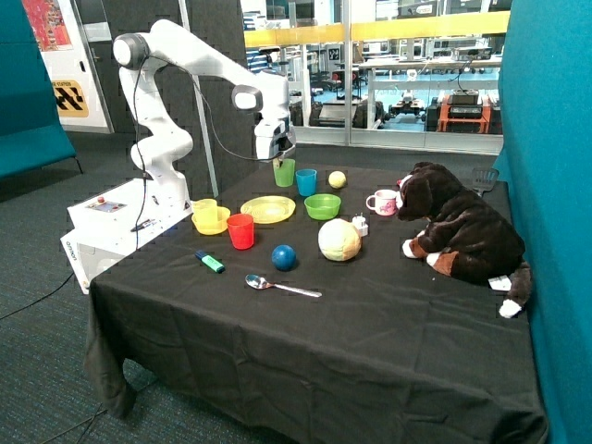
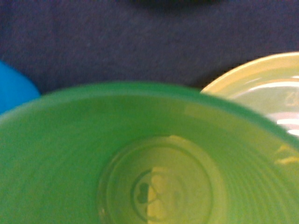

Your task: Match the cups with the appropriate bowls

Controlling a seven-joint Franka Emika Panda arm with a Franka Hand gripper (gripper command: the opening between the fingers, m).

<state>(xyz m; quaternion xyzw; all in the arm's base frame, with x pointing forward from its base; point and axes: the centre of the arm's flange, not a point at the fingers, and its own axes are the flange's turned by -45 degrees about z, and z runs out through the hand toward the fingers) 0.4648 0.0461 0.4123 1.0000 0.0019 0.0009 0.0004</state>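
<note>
Franka's two-finger gripper (image 1: 277,163) sits at the rim of the translucent green plastic cup (image 1: 285,173) in the upper middle of the outside view; whether it pinches the cup cannot be told. Beside it stands a blue plastic cup (image 1: 306,181). Lower down lie the round bright green plastic bowl (image 1: 322,206), the flat yellow-green plate (image 1: 267,210) and the shallow yellow plastic bowl (image 1: 211,219). Only the wrist view looks into the green cup (image 2: 154,186), showing its ridged bottom, with the plate's edge (image 2: 261,88) nearby.

Green cup (image 2: 154,163) overfills wrist view, rim cut off; tool (image 1: 276,159) fingertips hidden by cup
</note>
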